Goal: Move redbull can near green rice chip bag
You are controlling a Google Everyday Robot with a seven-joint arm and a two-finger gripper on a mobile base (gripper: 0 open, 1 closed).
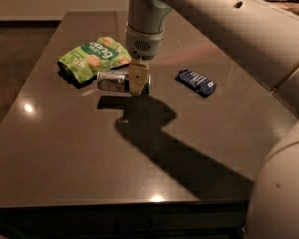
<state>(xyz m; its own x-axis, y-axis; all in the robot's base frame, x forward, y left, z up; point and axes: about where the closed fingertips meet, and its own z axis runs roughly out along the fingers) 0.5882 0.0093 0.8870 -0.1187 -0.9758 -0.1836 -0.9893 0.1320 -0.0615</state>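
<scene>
The redbull can (111, 81) is a slim silver can lying sideways, held a little above the dark table with its shadow below it. My gripper (138, 78) is shut on the can near its right end, pointing down from the white arm. The green rice chip bag (93, 57) lies on the table just up and left of the can, its lower right edge close to the can's left end.
A small dark blue snack packet (196, 81) lies to the right of the gripper. The dark table (65, 153) has its front edge near the bottom and its left edge beside the bag. My white arm fills the upper right.
</scene>
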